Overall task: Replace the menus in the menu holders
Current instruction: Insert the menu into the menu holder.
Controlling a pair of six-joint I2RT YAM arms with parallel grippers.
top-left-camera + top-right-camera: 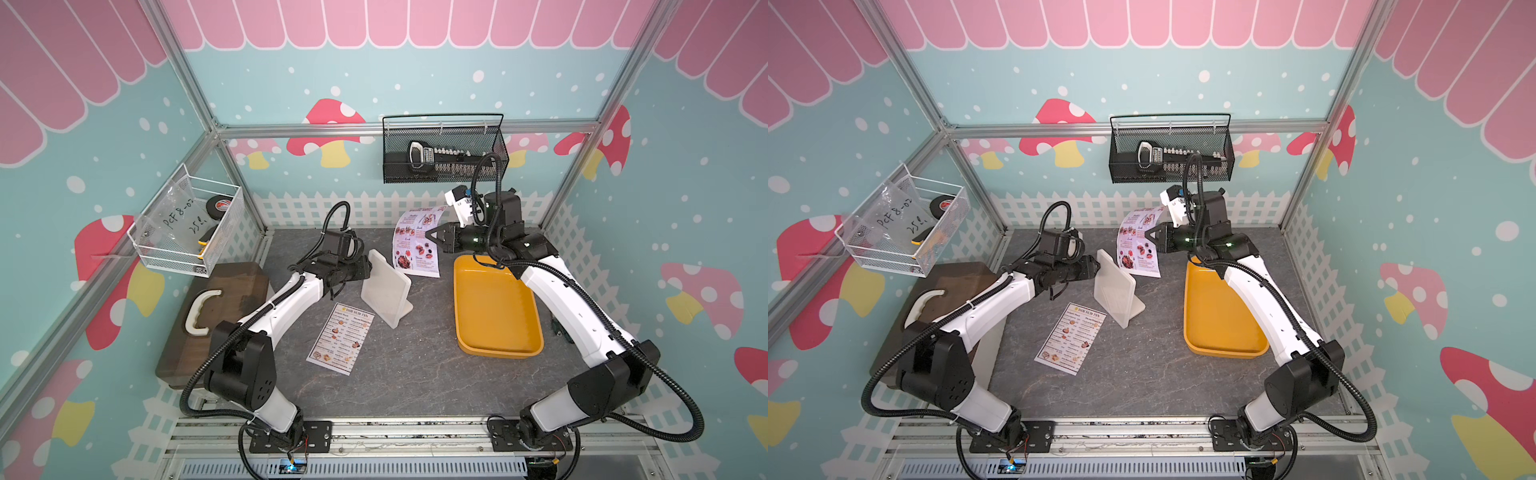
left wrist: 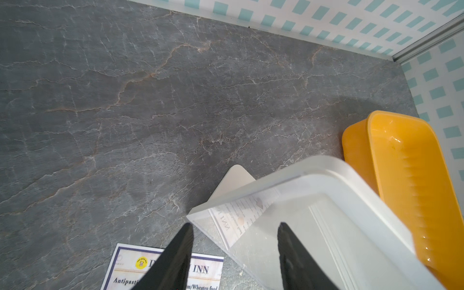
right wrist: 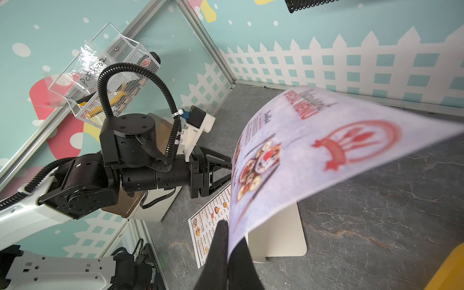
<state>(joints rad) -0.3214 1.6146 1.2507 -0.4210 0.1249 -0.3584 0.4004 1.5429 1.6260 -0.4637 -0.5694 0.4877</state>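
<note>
I saw the white plastic, rounded-corner menu holder [image 1: 386, 291] standing on its foot at the centre of both top views, on the grey stone-patterned table [image 1: 415, 374]. Just above it in the frame, the white paper SPECIAL MENU sheet [image 1: 415, 245] hung upright with its top curling over. The right gripper [image 1: 432, 237] had pinched that sheet's edge, and in the right wrist view its jaws were closed tight on the paper [image 3: 227, 226]. The left gripper [image 1: 368, 268] sat at the holder's upper-left edge with its jaws partly apart; I couldn't tell whether its fingers [image 2: 175, 258] touched the plastic. The white DIM SUM INN sheet [image 1: 340, 338] lay flat just below-left of the holder. A yellow plastic tray [image 1: 490, 307] sat to the right, apart from it.
</note>
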